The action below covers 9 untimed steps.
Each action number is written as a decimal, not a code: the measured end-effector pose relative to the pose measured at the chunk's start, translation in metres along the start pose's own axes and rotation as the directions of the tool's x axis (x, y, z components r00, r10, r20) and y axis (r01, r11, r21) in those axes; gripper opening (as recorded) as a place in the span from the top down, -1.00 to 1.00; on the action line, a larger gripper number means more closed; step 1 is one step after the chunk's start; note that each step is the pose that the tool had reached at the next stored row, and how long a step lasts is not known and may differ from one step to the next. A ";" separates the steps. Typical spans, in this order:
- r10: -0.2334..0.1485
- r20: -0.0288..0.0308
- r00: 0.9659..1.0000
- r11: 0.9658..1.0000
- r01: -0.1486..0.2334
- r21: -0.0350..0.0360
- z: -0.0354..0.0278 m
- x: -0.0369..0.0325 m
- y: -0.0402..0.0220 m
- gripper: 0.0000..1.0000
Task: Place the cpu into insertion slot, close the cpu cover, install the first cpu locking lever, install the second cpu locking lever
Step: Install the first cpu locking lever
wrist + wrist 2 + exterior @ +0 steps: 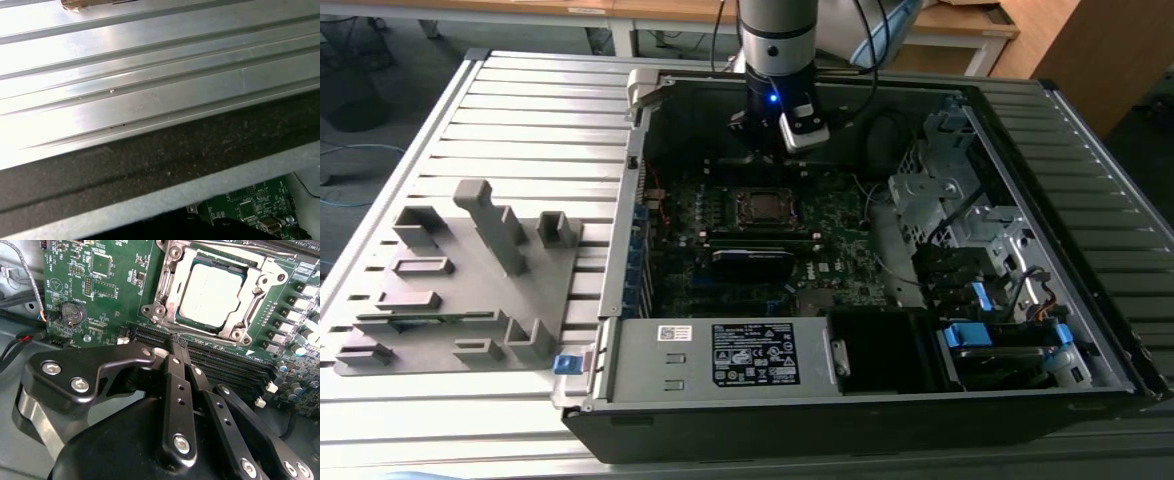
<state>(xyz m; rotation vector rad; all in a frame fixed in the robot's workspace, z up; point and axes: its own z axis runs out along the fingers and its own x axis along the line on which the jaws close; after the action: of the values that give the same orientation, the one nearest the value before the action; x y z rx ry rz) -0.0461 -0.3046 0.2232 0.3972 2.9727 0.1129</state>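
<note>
The cpu (212,292), a flat square with a dull silver top, lies in the insertion slot (766,206) on the green motherboard (100,290). The cpu cover (169,277), a silver frame with a square cut-out, lies flat around the chip. My gripper (176,347) has its black fingers (172,390) together at the tips with nothing between them. It hovers a short way off the socket's edge, above the long black memory slots (225,365). In the exterior view my gripper (783,140) hangs inside the open computer case (627,250), just behind the socket.
A grey fixture with upright pegs (454,270) lies on the ribbed metal table (150,75) at the exterior view's left. Inside the case are a labelled power supply (720,355), metal drive bays (947,200) and cables at the exterior view's right. A coin battery (71,312) sits on the board.
</note>
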 end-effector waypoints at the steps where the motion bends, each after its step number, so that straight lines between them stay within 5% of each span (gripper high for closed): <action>1: 0.000 -0.002 1.000 1.000 0.000 0.000 0.0000 0.0000 0.0000 0.79; 2: 0.001 -0.010 1.000 1.000 0.000 0.003 0.0001 -0.0002 0.0000 0.79; 7: 0.004 -0.071 0.997 1.000 -0.003 0.024 0.0010 -0.0008 0.0001 0.79; 9: 0.005 -0.077 0.997 1.000 -0.003 0.026 0.0008 -0.0007 0.0001 0.79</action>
<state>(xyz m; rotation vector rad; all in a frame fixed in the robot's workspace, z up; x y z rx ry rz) -0.0453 -0.3046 0.2225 0.4108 3.0518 0.0925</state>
